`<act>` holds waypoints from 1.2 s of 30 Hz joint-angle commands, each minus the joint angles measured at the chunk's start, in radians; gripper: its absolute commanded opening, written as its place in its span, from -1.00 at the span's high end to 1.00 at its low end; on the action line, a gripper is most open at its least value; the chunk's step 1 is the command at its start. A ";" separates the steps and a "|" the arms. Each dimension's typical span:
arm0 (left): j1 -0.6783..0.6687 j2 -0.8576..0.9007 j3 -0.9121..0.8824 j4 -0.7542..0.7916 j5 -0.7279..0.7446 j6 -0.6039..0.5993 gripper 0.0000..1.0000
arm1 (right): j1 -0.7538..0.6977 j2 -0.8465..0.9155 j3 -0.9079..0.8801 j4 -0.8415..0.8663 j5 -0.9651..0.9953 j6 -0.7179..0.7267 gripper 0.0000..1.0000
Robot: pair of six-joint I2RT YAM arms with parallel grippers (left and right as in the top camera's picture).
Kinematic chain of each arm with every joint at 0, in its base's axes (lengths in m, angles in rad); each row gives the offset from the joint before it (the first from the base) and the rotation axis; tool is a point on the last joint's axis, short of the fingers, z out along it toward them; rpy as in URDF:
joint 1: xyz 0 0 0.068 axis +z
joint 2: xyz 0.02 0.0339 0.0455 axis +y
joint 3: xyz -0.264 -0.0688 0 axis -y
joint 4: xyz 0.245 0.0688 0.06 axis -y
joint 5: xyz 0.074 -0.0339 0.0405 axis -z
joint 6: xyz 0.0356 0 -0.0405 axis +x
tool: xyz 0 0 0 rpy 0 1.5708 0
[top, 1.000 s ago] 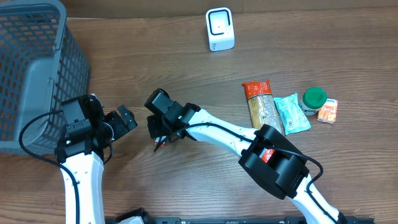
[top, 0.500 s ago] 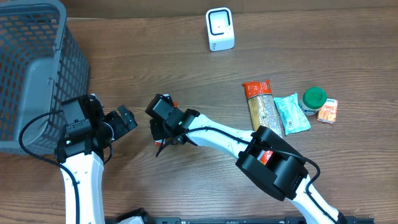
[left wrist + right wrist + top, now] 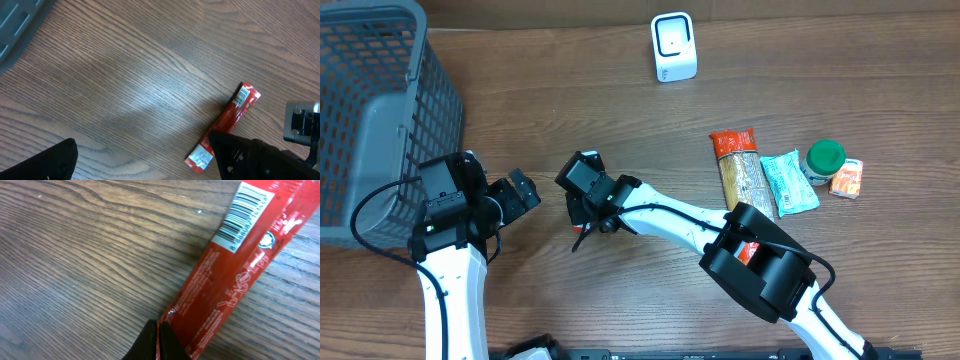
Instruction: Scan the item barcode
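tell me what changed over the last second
The right claw, shut on the red stick packet, shifted slightly right in the overhead view, wrist turning a little. The left claw stayed open and still; basket, scanner and groceries unmoved.

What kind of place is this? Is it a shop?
Probably a pretend shop checkout on a table: a white scanner, a grey basket and a red packet with a barcode.
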 commanded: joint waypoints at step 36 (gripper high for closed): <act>-0.005 0.005 0.014 0.003 -0.010 -0.013 -0.99 | -0.267 -0.133 0.005 -0.756 0.074 -0.468 0.93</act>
